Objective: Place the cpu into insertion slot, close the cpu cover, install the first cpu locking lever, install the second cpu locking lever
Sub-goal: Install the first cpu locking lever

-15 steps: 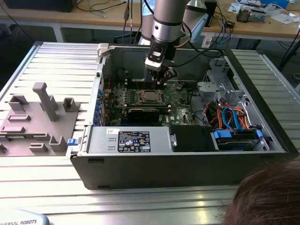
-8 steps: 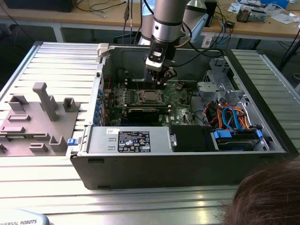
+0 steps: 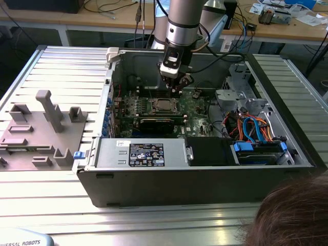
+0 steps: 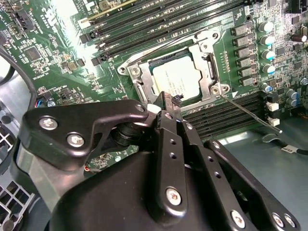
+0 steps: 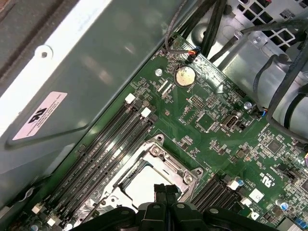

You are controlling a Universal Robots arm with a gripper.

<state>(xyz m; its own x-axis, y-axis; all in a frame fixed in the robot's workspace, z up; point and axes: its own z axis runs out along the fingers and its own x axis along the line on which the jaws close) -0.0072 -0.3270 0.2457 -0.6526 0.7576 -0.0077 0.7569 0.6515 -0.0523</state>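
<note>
Exterior view: a grey fixture tray (image 3: 31, 138) lies at the edge of the slatted bench (image 3: 61, 66) on the exterior view's left. Beside it an opened computer case (image 3: 169, 184) rests on its side so the arm (image 3: 182, 23) can reach straight down to the green circuit board (image 3: 197, 110). The tool (image 3: 177, 84) hangs just above the board, near the cpu (image 3: 164, 106) at the board's middle. Bundled cables (image 3: 251, 128) crowd the case's corner on the exterior view's right, and a person's hair (image 3: 292, 215) edges in at the bench's near corner. The second wrist view adds the detail: the cpu (image 4: 177, 79) sits seated in the insertion slot (image 4: 131, 71), and the cpu cover (image 4: 208, 67) appears to lie flat around it. A thin locking lever (image 4: 250, 111) angles off the socket's corner, seemingly unlatched. The tool's fingers look drawn together with nothing between them, poised just beside the socket's edge, likely to work the levers. The first wrist view shows what the others do not: the case's labelled wall (image 5: 72, 77) and a coin battery (image 5: 185, 75).
</note>
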